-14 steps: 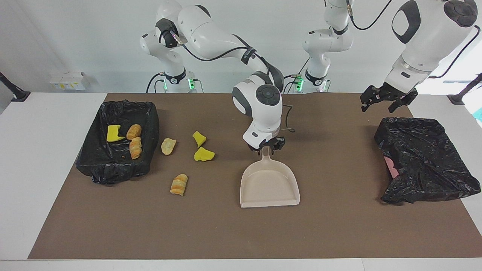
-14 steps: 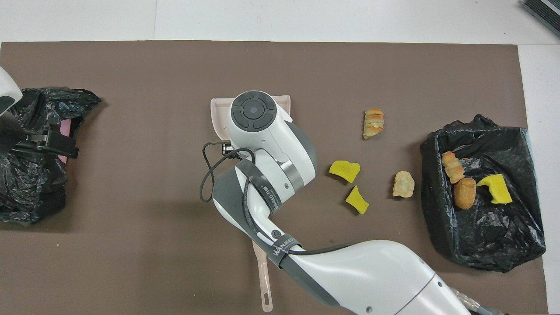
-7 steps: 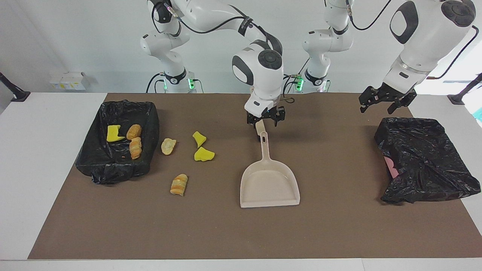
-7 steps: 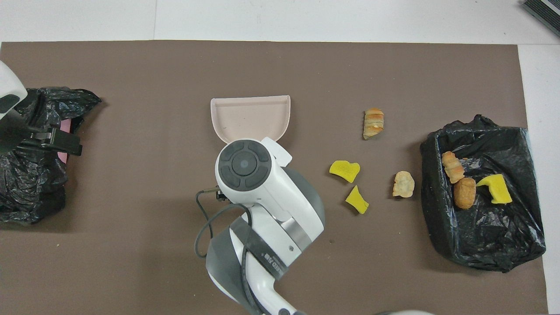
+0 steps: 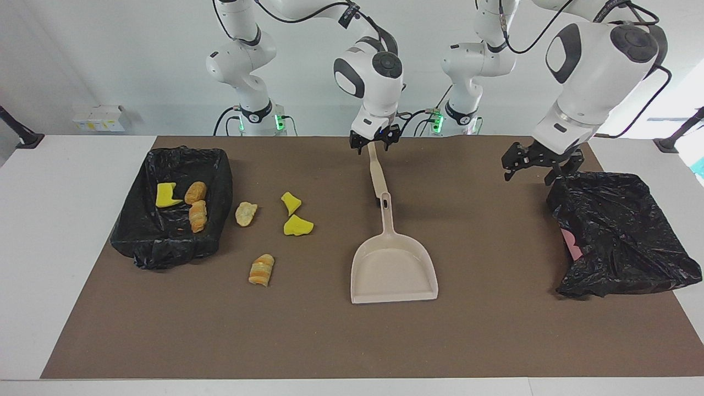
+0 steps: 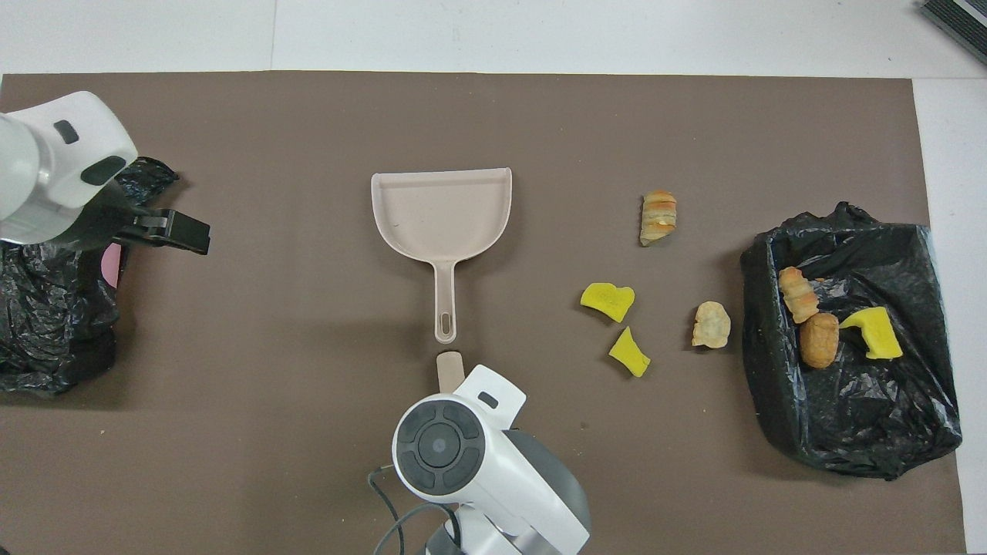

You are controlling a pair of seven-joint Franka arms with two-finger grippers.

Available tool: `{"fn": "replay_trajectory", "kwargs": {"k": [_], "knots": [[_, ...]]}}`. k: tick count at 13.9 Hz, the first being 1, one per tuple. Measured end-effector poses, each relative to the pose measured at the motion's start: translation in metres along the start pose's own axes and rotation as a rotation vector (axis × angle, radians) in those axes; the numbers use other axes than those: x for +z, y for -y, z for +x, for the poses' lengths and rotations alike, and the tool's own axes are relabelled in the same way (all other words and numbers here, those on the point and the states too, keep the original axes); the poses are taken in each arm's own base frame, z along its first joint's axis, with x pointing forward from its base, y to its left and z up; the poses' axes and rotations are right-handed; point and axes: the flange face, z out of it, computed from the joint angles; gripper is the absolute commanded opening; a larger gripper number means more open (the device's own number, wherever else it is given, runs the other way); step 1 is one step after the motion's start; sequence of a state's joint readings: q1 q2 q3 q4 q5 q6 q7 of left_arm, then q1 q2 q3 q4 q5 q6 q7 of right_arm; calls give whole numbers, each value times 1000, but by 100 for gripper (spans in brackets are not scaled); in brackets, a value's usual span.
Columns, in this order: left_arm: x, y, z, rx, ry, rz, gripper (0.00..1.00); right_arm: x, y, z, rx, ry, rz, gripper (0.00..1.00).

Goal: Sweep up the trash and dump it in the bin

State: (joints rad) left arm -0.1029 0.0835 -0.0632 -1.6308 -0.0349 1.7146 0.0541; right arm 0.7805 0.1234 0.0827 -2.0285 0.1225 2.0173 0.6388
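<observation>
Trash [image 5: 297,226]: yellow spongy chunks, tan bread-like scraps beside the black-lined bin [image 5: 137,242], three more inside. Right gripper [image 5: 374,142] released above the brush [image 5: 377,175]; left gripper [image 5: 536,168] released.

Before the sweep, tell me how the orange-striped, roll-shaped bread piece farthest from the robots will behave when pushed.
The orange-striped roll looks rounded, so it may roll or pivot rather than slide straight. It looks small and bread-like, probably light: a gentle push should move it. The matte brown mat may add drag.
</observation>
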Motion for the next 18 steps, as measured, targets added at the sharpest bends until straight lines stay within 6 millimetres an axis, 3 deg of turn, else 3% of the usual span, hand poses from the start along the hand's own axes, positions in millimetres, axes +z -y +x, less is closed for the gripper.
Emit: {"fn": "replay_trajectory", "kwargs": {"k": [1, 3, 4, 6, 9, 11, 12, 18], "knots": [[5, -12, 4, 18, -1, -1, 100, 15, 1, -5, -2, -4, 8, 74], [16, -33, 10, 52, 0, -3, 100, 39, 4, -16, -15, -7, 8, 72], [21, -46, 13, 55, -3, -4, 100, 45, 6, -20, -20, -2, 7, 71], [34, -78, 19, 39, -9, -7, 100, 47, 13, -27, -28, 6, 13, 61], [69, -138, 26, 27, -7, -12, 100, 46, 16, -30, -33, 8, 16, 36], [100, -178, 29, 18, 5, -14, 100, 46, 16, -30, -31, 9, 18, 9], [111, -190, 29, 15, 12, -13, 100, 46, 16, -30, -31, 10, 18, 0], [164, -243, 25, -44, 5, -19, 100, 46, 9, -34, -22, 48, -8, 0]]}}
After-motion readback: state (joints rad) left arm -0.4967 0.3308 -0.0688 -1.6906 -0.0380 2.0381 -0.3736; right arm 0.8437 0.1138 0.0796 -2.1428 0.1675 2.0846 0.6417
